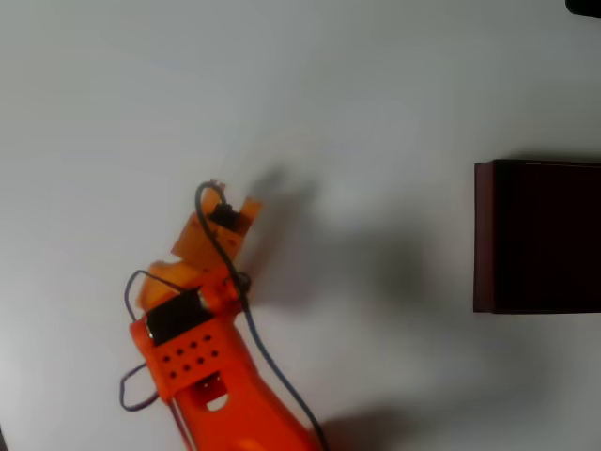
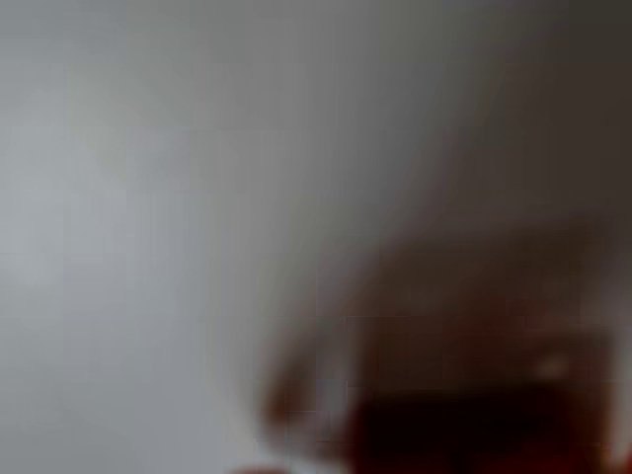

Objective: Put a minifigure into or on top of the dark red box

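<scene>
White, bare table [image 1: 376, 85] all round, evenly lit, soft grey shadow to the right of the arm.

Orange gripper [image 1: 222, 205] at lower left of the overhead view, pointing up and slightly right, low over the tabletop. Jaw opening hidden from above by the wrist and a small black motor; cannot tell how far open, nor whether anything is held. Tiny dark and reddish speck at the very tip, too small to name. Dark cable [image 1: 268, 362] looping over the wrist and trailing down to the bottom edge.

Minifigure not made out with any certainty; possibly that speck at the gripper tip, cannot tell.

Dark red box [image 1: 484, 235] at the right edge of the overhead view, well apart from the gripper, cut off by the frame. Thin maroon left wall, inside nearly black, contents not discernible.

Wrist view badly blurred: pale grey surface on the left, a brownish-red smear at lower right, nothing identifiable.
</scene>
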Robot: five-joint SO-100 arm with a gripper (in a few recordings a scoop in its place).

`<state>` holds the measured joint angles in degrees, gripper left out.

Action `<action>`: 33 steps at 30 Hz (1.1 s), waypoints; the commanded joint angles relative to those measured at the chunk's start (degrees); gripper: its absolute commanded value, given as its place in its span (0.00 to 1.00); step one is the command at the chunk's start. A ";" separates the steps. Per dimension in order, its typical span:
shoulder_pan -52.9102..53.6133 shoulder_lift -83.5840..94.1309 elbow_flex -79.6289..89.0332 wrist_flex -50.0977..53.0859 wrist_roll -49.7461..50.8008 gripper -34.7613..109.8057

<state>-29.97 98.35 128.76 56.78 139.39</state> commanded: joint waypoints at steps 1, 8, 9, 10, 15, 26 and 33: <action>0.00 2.46 1.05 0.00 0.35 0.36; 0.26 2.99 2.29 -0.97 0.09 0.34; 0.26 3.16 2.46 -1.05 0.09 0.34; 0.26 3.43 2.72 -1.23 0.26 0.34; 0.26 3.96 3.69 -1.67 0.18 0.33; 0.09 4.66 4.66 -2.11 0.26 0.30; 0.70 5.01 5.27 -2.11 -1.14 0.26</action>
<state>-28.65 101.34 132.98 54.23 138.43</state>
